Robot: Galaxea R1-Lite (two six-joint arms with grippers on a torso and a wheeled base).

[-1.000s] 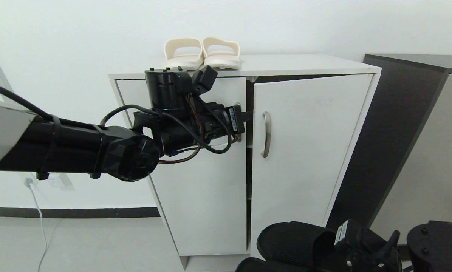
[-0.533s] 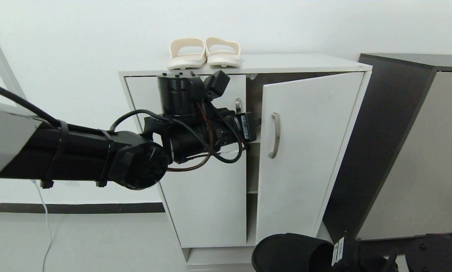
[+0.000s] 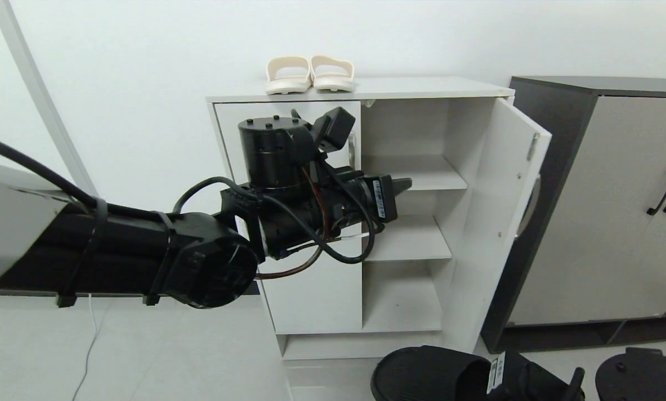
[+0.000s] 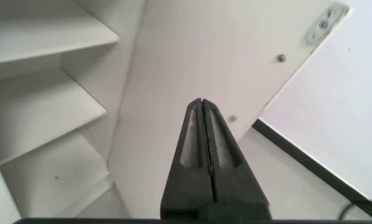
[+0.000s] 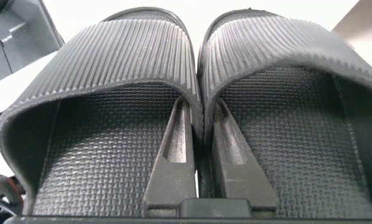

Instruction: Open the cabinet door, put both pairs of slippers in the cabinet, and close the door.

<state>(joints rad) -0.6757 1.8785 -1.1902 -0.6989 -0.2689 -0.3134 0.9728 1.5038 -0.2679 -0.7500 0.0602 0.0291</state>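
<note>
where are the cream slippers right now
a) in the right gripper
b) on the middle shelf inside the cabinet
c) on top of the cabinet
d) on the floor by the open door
c: the cream slippers sit side by side on top of the cabinet, while the right gripper is clamped on the black slippers.
</note>
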